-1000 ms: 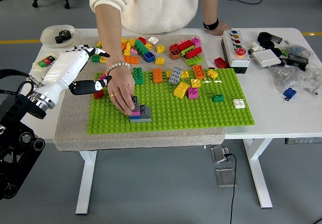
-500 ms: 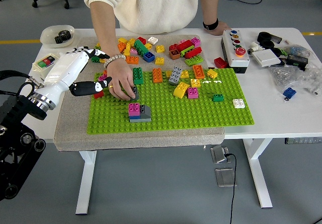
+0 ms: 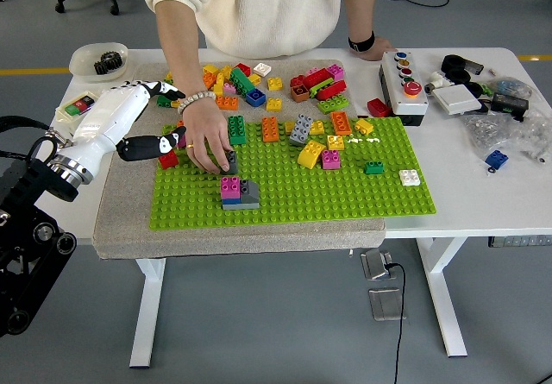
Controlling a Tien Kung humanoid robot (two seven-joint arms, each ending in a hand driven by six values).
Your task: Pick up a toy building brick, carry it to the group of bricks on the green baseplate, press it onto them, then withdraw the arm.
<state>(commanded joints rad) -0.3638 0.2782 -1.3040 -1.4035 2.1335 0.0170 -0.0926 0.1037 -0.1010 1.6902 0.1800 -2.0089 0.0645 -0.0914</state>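
Observation:
The green baseplate (image 3: 345,196) lies on a grey mat. Near its front left stands the group of bricks (image 3: 239,192): a magenta brick on a blue one, and a grey one beside them, on a grey layer. My left hand (image 3: 166,118), white with black fingertips, hovers open at the plate's left edge and holds nothing. Its thumb lies beside a red brick (image 3: 169,159). A person's hand (image 3: 205,135) rests on the plate just right of mine, its fingers on a dark grey brick (image 3: 231,163) above the group. My right arm is out of view.
Several loose bricks (image 3: 259,86) lie along the back of the mat and plate. A button box (image 3: 403,84) stands at the back right, with bags and parts (image 3: 509,121) beyond it. A clear bowl (image 3: 97,60) sits at the far left.
The person's hand has drawn back up and left from the group with the dark grey brick, leaving the magenta brick exposed. My left arm has barely shifted.

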